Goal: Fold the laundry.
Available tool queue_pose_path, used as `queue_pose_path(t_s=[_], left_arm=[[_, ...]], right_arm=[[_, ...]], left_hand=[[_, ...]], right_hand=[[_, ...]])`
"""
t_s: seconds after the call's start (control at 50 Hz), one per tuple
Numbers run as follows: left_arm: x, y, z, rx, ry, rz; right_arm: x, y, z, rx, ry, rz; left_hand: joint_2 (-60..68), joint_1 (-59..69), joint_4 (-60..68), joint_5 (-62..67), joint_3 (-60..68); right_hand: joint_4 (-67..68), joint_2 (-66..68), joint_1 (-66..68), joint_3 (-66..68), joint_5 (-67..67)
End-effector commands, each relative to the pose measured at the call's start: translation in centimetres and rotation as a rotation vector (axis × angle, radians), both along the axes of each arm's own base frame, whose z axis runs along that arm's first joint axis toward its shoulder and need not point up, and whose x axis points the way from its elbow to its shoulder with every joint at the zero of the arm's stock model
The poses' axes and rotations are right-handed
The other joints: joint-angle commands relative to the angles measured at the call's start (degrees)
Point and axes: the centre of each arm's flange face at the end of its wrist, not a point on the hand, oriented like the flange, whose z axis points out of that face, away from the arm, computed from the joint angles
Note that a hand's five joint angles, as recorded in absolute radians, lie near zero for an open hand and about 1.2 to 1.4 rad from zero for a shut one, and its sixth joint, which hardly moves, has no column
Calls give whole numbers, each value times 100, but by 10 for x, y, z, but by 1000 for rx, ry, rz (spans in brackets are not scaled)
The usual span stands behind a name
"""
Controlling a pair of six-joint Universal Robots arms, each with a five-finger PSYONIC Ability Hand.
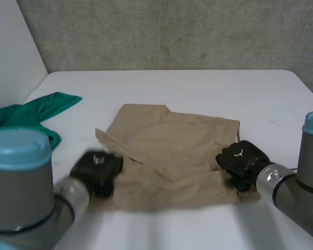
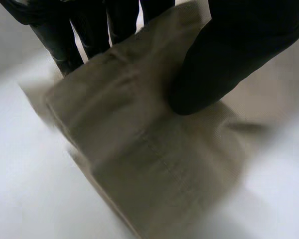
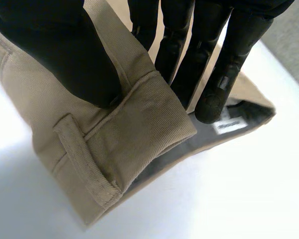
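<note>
Fingers [image 3: 224,64] and thumb of the right hand [image 1: 241,161] clamp the waistband of the khaki trousers [image 1: 167,148] beside a belt loop [image 3: 84,167]. Grey lining and a white label [image 3: 227,125] show at the opening. The left hand [image 1: 96,169] pinches the cloth's opposite end between its thumb and fingers [image 2: 89,30]. The trousers lie partly folded and creased, mid-way across the white surface [image 1: 198,86] toward its near edge. A green cloth [image 1: 36,112] sits at the left edge.

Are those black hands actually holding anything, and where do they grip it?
Both pinch the khaki trousers: the right hand at the waistband, the left hand at the opposite end.
</note>
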Motion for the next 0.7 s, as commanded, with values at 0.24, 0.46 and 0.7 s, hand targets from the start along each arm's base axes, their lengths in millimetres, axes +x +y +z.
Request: queue_pose_path(t_s=[0.24,0.46,0.7], left_arm=[[-93,-162,-14,-674,-75,-54],[-119,-192,-65,-740,-27,-186],[-106,-186,-11,-826,95,-64]], right_arm=[[36,-118,36,-478,-171,-133],[58,-190,-15,-580,-134,-172],[52,-184,19,-540,-104,-202]], left_hand=[[1164,1545,1160,1237,1197],[1164,1545,1160,1237,1197],[-5836,-5455,-5840,-5763,-5803]], right_hand=[[1167,1261,2346,1243,1256],[1167,1261,2346,1243,1256],[-5833,-5739,-4654,-5757,-5744]])
